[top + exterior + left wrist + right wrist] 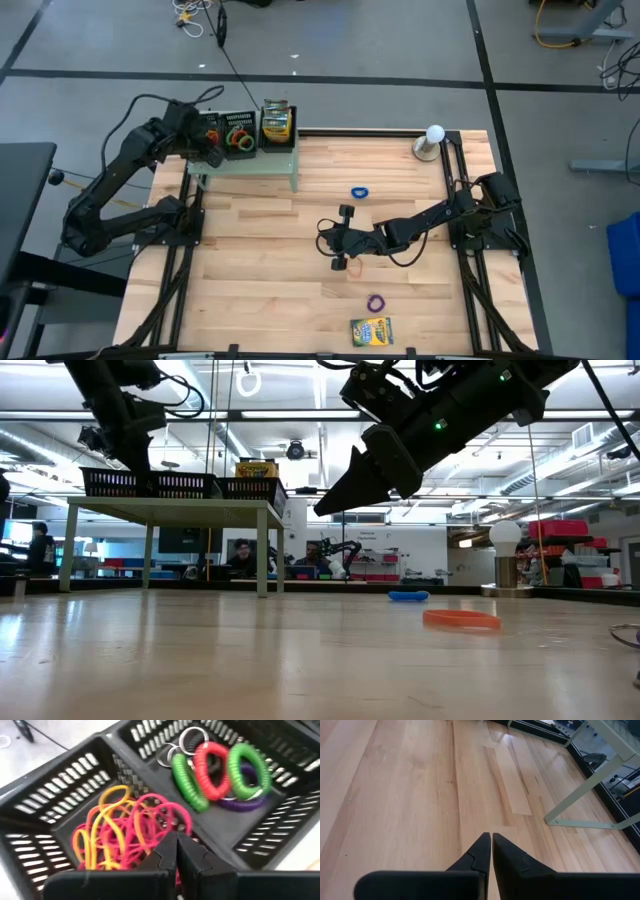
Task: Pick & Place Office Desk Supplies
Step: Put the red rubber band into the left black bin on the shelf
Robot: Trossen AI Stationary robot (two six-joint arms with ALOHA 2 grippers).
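1. The rubber bands in the tray (125, 830), a tangle of pink, orange and yellow loops, lie in the end compartment of the black mesh trays (228, 131) on the pale green stand (250, 165) at the table's far left. The loops run every way, so no single long axis shows.
2. The next compartment holds coiled rings (215, 770): two green, one red and a purple one beneath, with metal key rings (175, 747) at the far end. They lie side by side.
3. A crayon box on the stand (276, 122) stands upright in the right-hand tray, yellow with green; its print is too small to read.
4. A second crayon box (371, 330) lies flat at the table's near edge, its long side running across the table. Its lettering cannot be read either.
5. Loose bands on the wooden table (250, 260): a blue one (359, 191) towards the stand, an orange one (355, 265) just beside the right gripper, and a purple one (376, 301) nearer the front.
6. The left gripper (175, 852) is over the tangle, its fingers pressed together; whether a strand is pinched between them cannot be told.
7. The right gripper (491, 851) hangs above mid-table, fingers together on nothing.
8. A white globe (434, 134) stands at the far right corner.
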